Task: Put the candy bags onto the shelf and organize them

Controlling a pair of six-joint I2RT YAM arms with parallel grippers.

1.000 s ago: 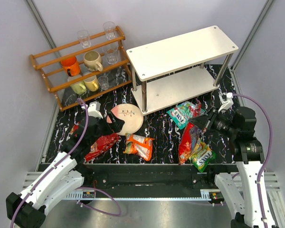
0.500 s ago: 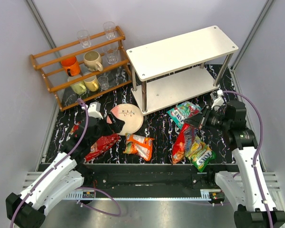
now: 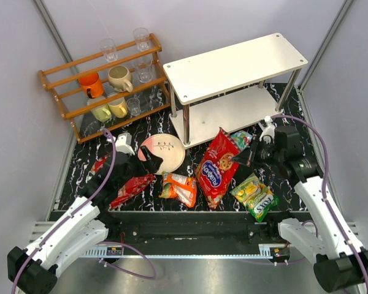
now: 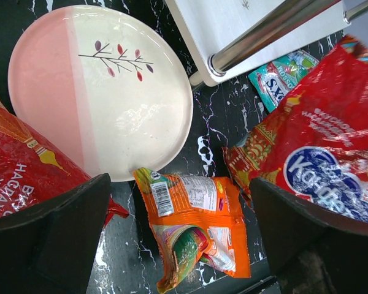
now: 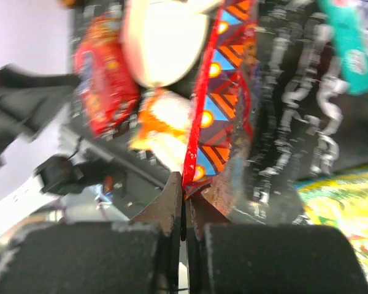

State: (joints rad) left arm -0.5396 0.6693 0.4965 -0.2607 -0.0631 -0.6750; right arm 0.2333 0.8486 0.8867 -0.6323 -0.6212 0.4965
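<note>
My right gripper [image 3: 241, 158] [image 5: 185, 197] is shut on the edge of a large red candy bag [image 3: 216, 166] [image 5: 226, 92], which hangs tilted in front of the white two-tier shelf [image 3: 233, 67]. The teal bag [image 3: 241, 139] [image 4: 279, 78] lies partly hidden behind it. A yellow-green bag [image 3: 256, 195] lies near the front edge. My left gripper [image 3: 142, 162] [image 4: 179, 205] hovers open near the small orange bag [image 3: 179, 187] [image 4: 196, 228]. The second red bag [image 3: 132, 188] [image 4: 18, 168] lies just to its left.
A pink-and-white plate [image 3: 165, 150] [image 4: 98, 86] lies beside the left gripper. A wooden rack [image 3: 104, 79] with cups and glasses stands at the back left. A metal shelf leg [image 4: 264, 32] stands close behind the plate. Grey walls close both sides.
The right gripper has swung left and toward the shelf with the red bag, turning its printed face up and uncovering the yellow-green bag. The left arm has not moved.
</note>
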